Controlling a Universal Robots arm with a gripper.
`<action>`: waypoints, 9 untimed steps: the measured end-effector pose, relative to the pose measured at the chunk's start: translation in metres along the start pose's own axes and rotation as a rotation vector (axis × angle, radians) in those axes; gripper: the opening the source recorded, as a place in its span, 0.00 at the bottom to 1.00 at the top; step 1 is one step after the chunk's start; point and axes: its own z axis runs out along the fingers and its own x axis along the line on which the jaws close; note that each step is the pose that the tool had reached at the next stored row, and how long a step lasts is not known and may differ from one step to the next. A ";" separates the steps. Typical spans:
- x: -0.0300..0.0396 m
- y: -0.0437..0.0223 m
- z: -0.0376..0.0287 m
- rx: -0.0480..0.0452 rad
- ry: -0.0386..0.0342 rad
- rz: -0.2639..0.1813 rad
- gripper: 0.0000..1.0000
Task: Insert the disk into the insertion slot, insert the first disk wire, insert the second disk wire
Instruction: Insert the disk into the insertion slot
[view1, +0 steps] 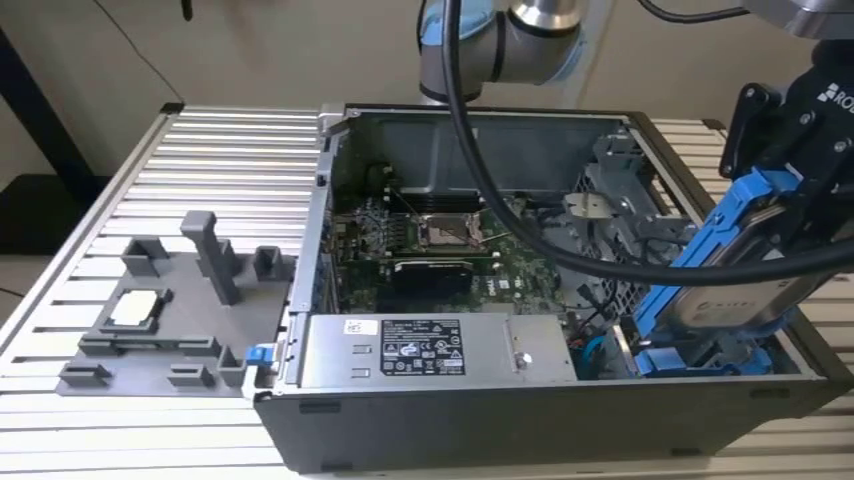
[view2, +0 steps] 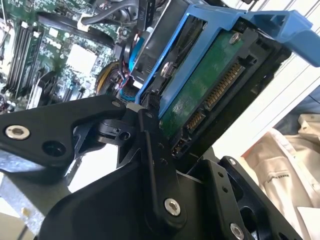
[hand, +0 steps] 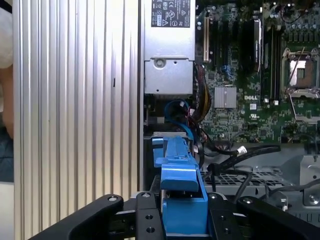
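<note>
In the exterior view the fingers (view1: 817, 195) clamp the disk (view1: 731, 295), which is tilted with its lower end at the insertion slot (view1: 701, 358) in the computer case (view1: 534, 420). In the second wrist view one finger (view2: 150, 137) presses the disk's blue edge. In the first wrist view the disk (hand: 180, 187) sits between both fingers.

You see the gripper (view1: 785, 195) clamped on the tilted disk (view1: 731, 295), its lower end at the insertion slot (view1: 694, 358), at the exterior view's right.

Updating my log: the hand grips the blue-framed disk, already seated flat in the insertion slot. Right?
Not seated. The hand grips the disk, but it stands steeply tilted, upper end above the case, lower end at the insertion slot; the exterior view shows it.
</note>
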 end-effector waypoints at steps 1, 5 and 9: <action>-0.0005 -0.0003 0.0011 0.0000 0.0001 0.000 0.33; -0.0033 -0.0017 0.0056 0.0000 0.0000 0.000 0.33; -0.0058 -0.0025 0.0100 0.0000 0.0000 0.000 0.33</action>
